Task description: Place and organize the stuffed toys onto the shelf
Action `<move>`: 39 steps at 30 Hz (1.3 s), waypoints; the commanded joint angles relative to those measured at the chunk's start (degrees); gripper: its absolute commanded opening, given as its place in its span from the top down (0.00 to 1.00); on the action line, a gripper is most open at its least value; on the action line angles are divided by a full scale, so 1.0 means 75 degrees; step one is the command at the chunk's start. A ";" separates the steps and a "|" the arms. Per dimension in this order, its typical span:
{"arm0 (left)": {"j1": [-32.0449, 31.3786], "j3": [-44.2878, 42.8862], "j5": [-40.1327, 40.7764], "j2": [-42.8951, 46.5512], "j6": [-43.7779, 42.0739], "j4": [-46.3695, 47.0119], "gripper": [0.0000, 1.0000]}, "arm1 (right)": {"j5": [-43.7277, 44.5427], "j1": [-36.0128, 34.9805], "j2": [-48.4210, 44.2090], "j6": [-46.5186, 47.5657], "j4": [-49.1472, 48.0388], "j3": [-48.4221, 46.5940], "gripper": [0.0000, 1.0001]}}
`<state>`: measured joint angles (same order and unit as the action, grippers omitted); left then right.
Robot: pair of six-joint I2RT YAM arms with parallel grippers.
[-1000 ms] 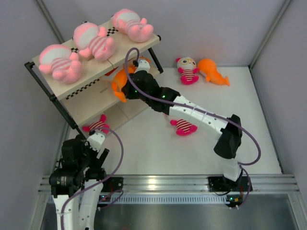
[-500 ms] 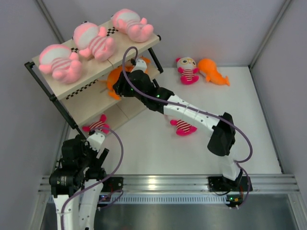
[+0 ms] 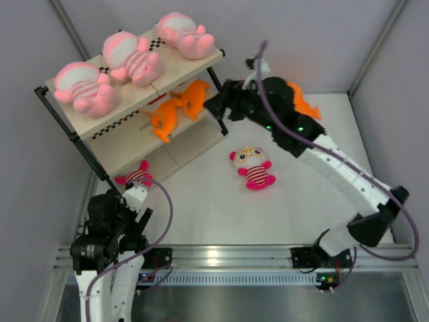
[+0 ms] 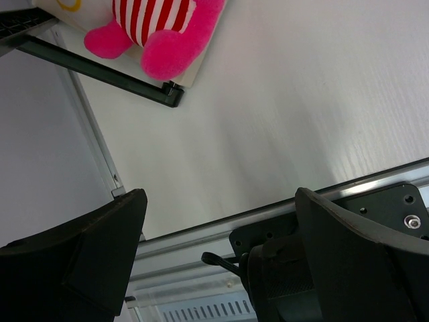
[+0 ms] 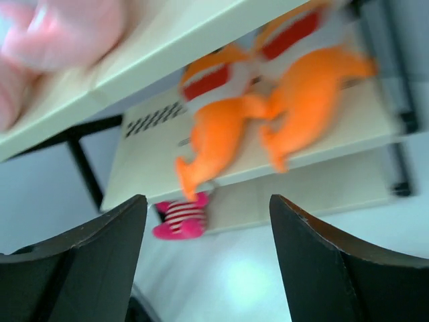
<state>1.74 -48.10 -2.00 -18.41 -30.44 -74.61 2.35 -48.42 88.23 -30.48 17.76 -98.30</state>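
Right gripper point(image 3: 213, 107) has withdrawn from the shelf point(image 3: 127, 151); white tabletop point(image 3: 214, 215), grey walls point(image 3: 301, 33)

pink toys point(image 3: 86, 86) 3 | orange fish point(image 3: 164, 117) 3 | striped dolls point(image 3: 253, 168) 2 seen

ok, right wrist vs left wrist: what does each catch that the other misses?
Right wrist only: two orange fish toys on the middle board of the shelf, and a blurred pink plush on the top board. Left wrist only: the aluminium rail and a black mount plate at the near edge. Both: the shelf and a magenta-striped doll on its lowest board, likely the same one.
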 commanded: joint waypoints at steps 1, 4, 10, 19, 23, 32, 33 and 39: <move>0.0061 0.0061 0.0044 -0.0146 -0.0032 0.0443 0.02 | -0.1227 0.2625 -0.1144 0.0641 0.0769 0.0962 0.25; 0.0073 -0.0032 0.0079 -0.0333 -0.0078 0.0456 0.01 | -0.1239 0.4330 -0.1101 0.0899 0.0785 0.1748 0.25; 0.0073 -0.0465 0.0451 -0.0802 -0.0242 0.0444 0.01 | -0.0691 0.7147 0.0969 0.2930 0.0199 0.1392 0.29; 0.0061 -0.1099 -0.0225 -0.0990 -0.1027 0.0409 0.01 | -0.1917 0.7125 0.3620 0.5573 -0.1661 0.0299 0.18; 0.0084 -0.1122 -0.0553 -0.1200 -0.1005 0.0420 0.01 | -0.2141 0.7055 0.4874 0.5973 -0.1326 -0.0847 0.18; 0.0178 -0.1567 -0.0671 -0.1962 -0.1367 0.0409 0.01 | -0.1789 0.6668 0.6951 0.7403 0.0103 -0.3088 0.14; 0.0213 -0.1614 -0.0636 -0.1986 -0.1449 0.0420 0.01 | -0.1906 0.6667 0.7009 0.7427 0.0186 -0.3239 0.14; 0.0225 -0.1790 -0.0682 -0.2104 -0.1567 0.0409 0.01 | -0.2658 0.6656 0.6940 0.7650 0.0760 -0.3428 0.66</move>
<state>2.98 -59.44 -5.67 -33.71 -40.71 -73.54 -13.87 1.87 140.99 25.02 20.47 -120.60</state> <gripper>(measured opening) 0.984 0.413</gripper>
